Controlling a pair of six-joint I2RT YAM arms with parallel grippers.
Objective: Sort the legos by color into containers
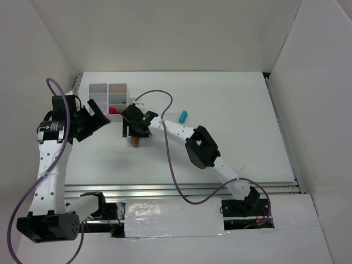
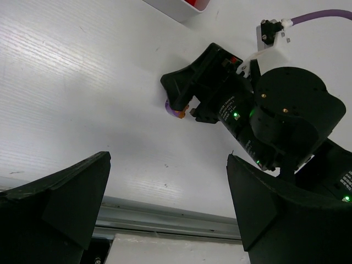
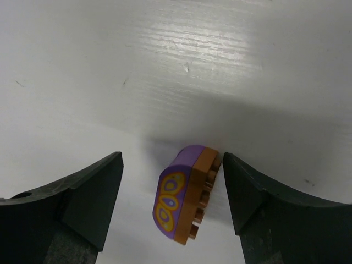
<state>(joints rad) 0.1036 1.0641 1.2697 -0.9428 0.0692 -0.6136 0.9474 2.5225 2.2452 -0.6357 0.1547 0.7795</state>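
Your right gripper (image 3: 171,165) stands spread around the purple-and-brown lego (image 3: 184,195), which lies on the white table (image 1: 220,93) near the tray (image 1: 100,88). Its brown side is close against one finger, so an off-centre closing may flip it away. Your left gripper (image 2: 168,155) is wide apart, holding nothing. White walls enclose the table
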